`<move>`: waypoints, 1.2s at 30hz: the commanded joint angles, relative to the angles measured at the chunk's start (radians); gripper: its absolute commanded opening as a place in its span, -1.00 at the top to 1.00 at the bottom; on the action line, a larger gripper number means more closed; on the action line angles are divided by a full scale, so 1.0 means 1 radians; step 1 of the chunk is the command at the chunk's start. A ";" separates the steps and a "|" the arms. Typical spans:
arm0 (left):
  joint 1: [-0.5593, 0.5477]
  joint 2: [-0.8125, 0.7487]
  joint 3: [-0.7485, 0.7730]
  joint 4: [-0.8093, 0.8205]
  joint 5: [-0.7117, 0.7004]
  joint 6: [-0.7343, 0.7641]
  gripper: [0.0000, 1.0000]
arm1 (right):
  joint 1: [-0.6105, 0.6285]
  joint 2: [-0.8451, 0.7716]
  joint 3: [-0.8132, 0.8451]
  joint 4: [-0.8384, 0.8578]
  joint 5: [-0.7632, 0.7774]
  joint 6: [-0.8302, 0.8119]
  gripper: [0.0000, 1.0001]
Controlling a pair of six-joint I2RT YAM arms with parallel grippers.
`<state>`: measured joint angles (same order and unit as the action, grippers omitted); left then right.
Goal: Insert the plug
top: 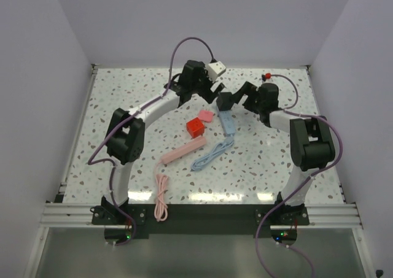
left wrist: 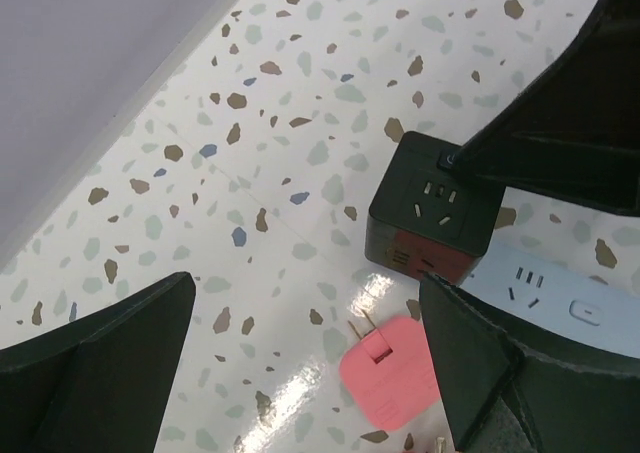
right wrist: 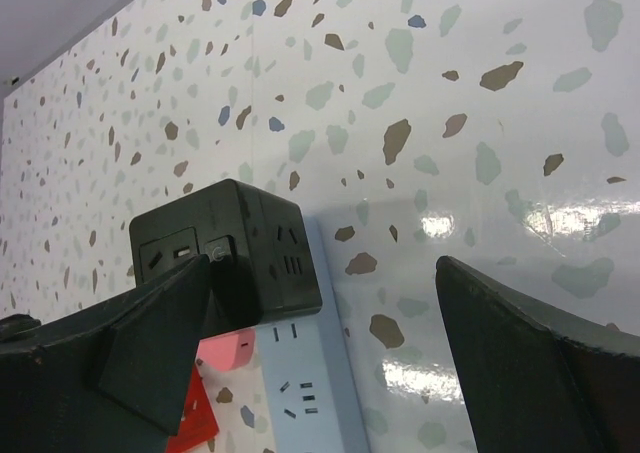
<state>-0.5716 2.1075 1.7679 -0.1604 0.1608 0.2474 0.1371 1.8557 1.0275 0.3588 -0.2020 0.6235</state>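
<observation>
At the far middle of the counter (top: pixel 123 94), both arms are brought together over a cluster of sockets. The left fingers (left wrist: pixel 100 373) are spread wide and hold nothing. They are hung over the plug, seemingly so that it can be picked up. The right fingers (right wrist: pixel 540 363) are likewise spread and empty, one of them set at the black socket cube (right wrist: pixel 225 253) — probably to steady it as the receiver.

The cube is found at the far end of the blue power strip (left wrist: pixel 560 298); whether on it or against it cannot be told. The pink plug (left wrist: pixel 392 378) is laid flat just beside both, ungrasped. Its long axis is kept level with the counter, and its prongs (left wrist: pixel 358 325) are pointed away from the strip — past the cube's corner, not into a socket.
</observation>
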 commanded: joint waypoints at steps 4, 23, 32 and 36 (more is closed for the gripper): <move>0.001 -0.015 -0.036 0.190 -0.032 -0.102 -1.00 | 0.012 0.007 -0.024 -0.141 0.058 -0.087 -0.89; -0.013 0.009 -0.143 0.220 -0.012 -0.142 -0.99 | 0.091 0.048 0.025 -0.224 0.145 -0.154 -0.89; -0.013 -0.024 -0.186 0.283 -0.067 -0.177 -0.99 | 0.136 0.048 0.036 -0.276 0.199 -0.180 -0.89; -0.013 -0.040 -0.208 0.328 -0.107 -0.214 -0.99 | 0.145 0.042 0.022 -0.287 0.222 -0.186 -0.89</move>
<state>-0.5838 2.1159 1.5780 0.0742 0.0967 0.0811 0.2481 1.8565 1.0924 0.3023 -0.0071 0.5137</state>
